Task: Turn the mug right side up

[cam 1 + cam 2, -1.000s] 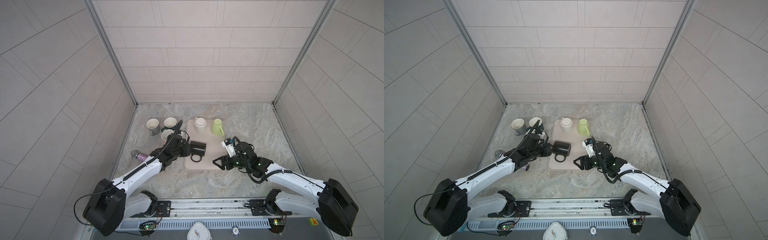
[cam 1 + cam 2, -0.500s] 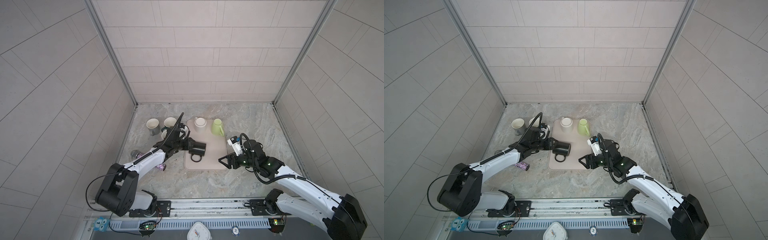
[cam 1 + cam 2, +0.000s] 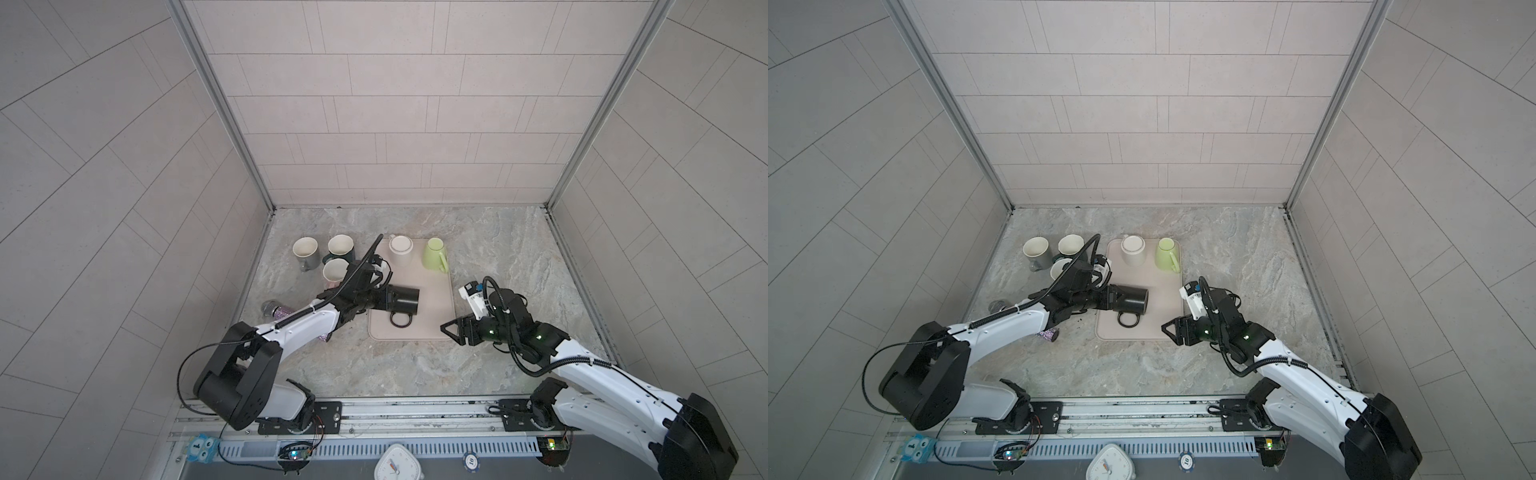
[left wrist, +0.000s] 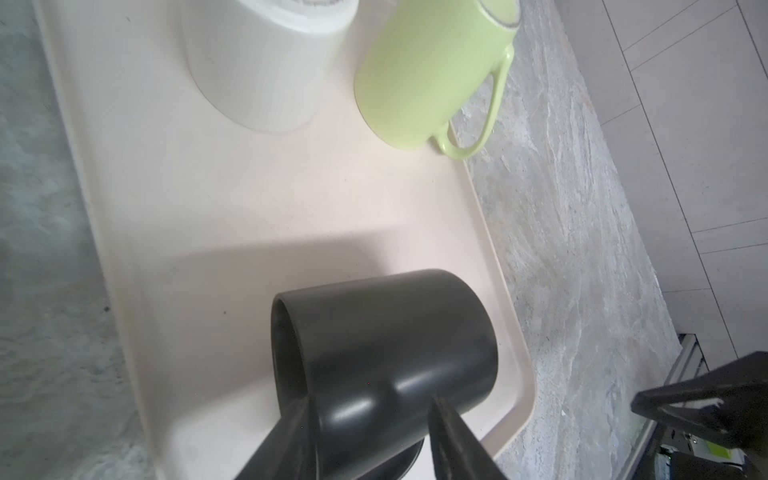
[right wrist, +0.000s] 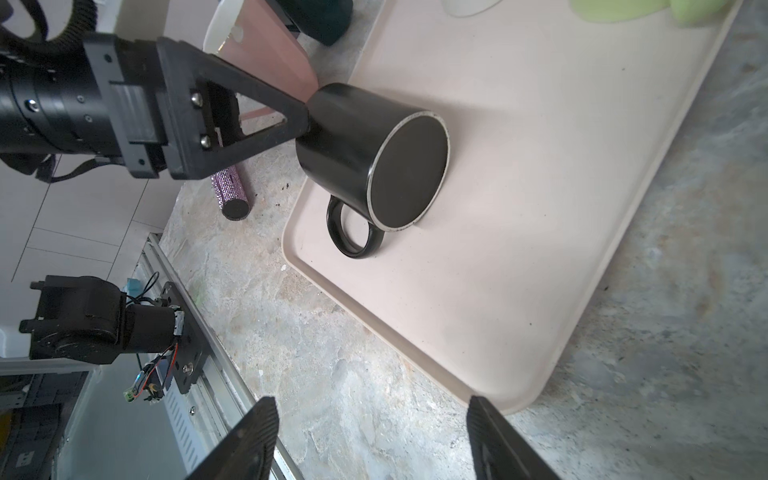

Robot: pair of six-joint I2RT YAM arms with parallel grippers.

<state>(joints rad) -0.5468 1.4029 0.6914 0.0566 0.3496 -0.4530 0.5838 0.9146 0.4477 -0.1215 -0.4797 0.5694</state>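
A black mug (image 3: 404, 299) (image 3: 1133, 300) lies on its side just over the beige tray (image 3: 434, 309) (image 3: 1165, 316). Its mouth faces left, its base faces right, and its handle hangs toward the tray. My left gripper (image 3: 387, 300) (image 3: 1112, 299) (image 4: 370, 405) is shut on the mug (image 4: 386, 332) at the mouth end. The right wrist view shows the mug's flat base (image 5: 409, 170) and one left finger (image 5: 266, 112) at its rim. My right gripper (image 3: 452, 334) (image 3: 1172, 332) (image 5: 370, 401) stands open and empty, off the tray's front right corner.
A white mug (image 3: 401, 250) and a green mug (image 3: 434, 254) stand upside down at the back of the tray. Three upright mugs (image 3: 306, 252) (image 3: 340, 247) (image 3: 335, 270) cluster left of it. A purple glitter cylinder (image 3: 276, 309) lies under my left arm.
My left arm has changed pose while the black mug stays on its side in its jaws, hardly moved. The right gripper has drawn back slightly to the right and opened a little.
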